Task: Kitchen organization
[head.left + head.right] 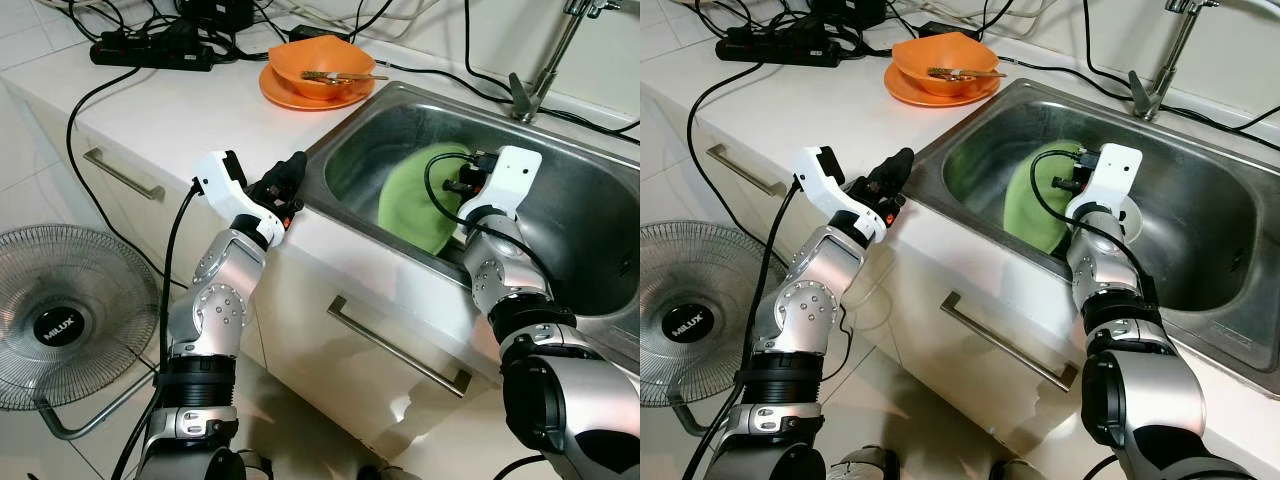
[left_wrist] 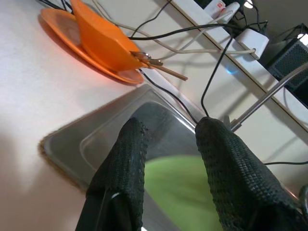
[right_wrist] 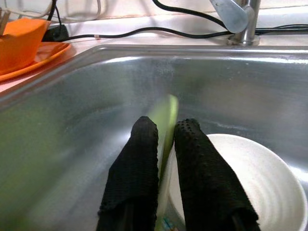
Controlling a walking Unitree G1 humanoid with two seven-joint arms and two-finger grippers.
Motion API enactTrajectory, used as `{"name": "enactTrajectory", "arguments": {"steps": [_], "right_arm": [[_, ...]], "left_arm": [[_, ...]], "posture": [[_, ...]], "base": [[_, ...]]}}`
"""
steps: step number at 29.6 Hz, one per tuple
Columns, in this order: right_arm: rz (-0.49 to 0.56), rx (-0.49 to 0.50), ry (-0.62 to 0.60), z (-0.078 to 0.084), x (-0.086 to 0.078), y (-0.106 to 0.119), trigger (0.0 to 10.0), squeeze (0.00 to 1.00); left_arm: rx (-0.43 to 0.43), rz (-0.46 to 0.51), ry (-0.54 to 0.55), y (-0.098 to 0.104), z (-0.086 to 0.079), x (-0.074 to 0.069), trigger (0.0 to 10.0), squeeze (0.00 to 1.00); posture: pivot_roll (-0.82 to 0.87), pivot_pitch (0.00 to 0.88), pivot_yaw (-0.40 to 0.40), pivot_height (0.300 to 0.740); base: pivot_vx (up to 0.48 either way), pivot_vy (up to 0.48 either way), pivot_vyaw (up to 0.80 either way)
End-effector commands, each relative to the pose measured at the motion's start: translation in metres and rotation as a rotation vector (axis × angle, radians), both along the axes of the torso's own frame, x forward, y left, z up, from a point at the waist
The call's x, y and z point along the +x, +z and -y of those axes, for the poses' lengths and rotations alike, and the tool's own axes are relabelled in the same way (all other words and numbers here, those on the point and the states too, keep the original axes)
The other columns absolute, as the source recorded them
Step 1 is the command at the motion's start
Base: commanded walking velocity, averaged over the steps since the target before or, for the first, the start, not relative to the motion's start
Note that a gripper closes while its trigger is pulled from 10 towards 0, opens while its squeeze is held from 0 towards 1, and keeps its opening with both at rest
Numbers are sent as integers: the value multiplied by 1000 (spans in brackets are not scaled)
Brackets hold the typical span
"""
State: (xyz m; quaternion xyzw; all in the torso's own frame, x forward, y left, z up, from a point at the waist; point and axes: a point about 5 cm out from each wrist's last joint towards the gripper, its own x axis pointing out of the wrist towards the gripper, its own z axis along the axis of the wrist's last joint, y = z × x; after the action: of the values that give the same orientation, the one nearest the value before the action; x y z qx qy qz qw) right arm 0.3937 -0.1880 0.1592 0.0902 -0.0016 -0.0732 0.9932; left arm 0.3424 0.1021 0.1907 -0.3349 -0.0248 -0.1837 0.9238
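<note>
A green plate (image 1: 415, 200) stands on edge inside the steel sink (image 1: 395, 105). My right gripper (image 3: 165, 144) is down in the sink, shut on the green plate's rim (image 3: 166, 113), which is seen edge-on between the two black fingers. A white bowl (image 3: 250, 173) lies on the sink floor just beside the plate. My left gripper (image 1: 285, 180) hovers over the counter at the sink's left rim, open with nothing between its fingers (image 2: 125, 159). An orange bowl (image 1: 320, 65) with chopsticks across it sits on an orange plate (image 1: 290, 95) on the counter to the left of the sink.
A tap (image 1: 535, 75) rises at the sink's back edge. Black cables and a power strip (image 1: 150, 50) lie across the back of the white counter. Drawer handles (image 1: 395, 345) run along the cabinet front. A floor fan (image 1: 60, 320) stands at the lower left.
</note>
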Motion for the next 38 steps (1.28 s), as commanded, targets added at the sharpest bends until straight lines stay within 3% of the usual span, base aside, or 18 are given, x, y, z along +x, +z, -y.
{"name": "enactTrajectory", "arguments": {"steps": [1,2,3,20,22,23,24,27,29,34,38], "right_arm": [[-5,-16,8,-1,1,1,10000,757],[-4,-17,10,-2,1,1,10000,757],[-1,-20,10,-2,1,2,10000,0],[88,-19,62,-10,2,13,10000,0],[148,-9,80,-15,1,20,10000,0],[205,-26,97,-17,0,27,10000,0],[232,-37,109,-19,-1,29,10000,0],[284,-47,143,-24,-4,33,10000,0],[295,-57,152,-25,-5,33,10000,0],[342,-89,178,-30,-11,34,10000,0],[386,-139,198,-33,-15,36,10000,0]], "left_arm": [[10,6,-8,0,2,-2,10000,0],[10,6,-7,0,2,-2,10000,0],[10,5,-5,0,1,-2,10000,0],[60,24,34,0,-4,-1,10000,0],[144,54,99,0,-11,1,10000,0],[306,122,174,4,-17,4,10000,0],[365,147,208,6,-19,6,10000,0],[467,188,281,10,-27,10,10000,0],[492,198,296,10,-29,11,10000,0],[703,285,387,14,-38,14,10000,0],[740,333,438,16,-39,12,10000,0]], "posture": [[109,44,-16,740],[109,44,-16,740],[109,44,-16,740],[104,65,-22,740],[105,67,-23,740],[105,69,-24,740],[104,71,-22,740],[100,73,-19,740],[100,73,-19,740],[94,79,-16,740],[93,81,-16,740]], "base": [[0,0,0],[0,0,0],[0,0,0],[0,0,0],[0,0,0],[0,0,0],[0,0,0],[0,0,0],[0,0,0],[0,0,0],[0,0,0]]}}
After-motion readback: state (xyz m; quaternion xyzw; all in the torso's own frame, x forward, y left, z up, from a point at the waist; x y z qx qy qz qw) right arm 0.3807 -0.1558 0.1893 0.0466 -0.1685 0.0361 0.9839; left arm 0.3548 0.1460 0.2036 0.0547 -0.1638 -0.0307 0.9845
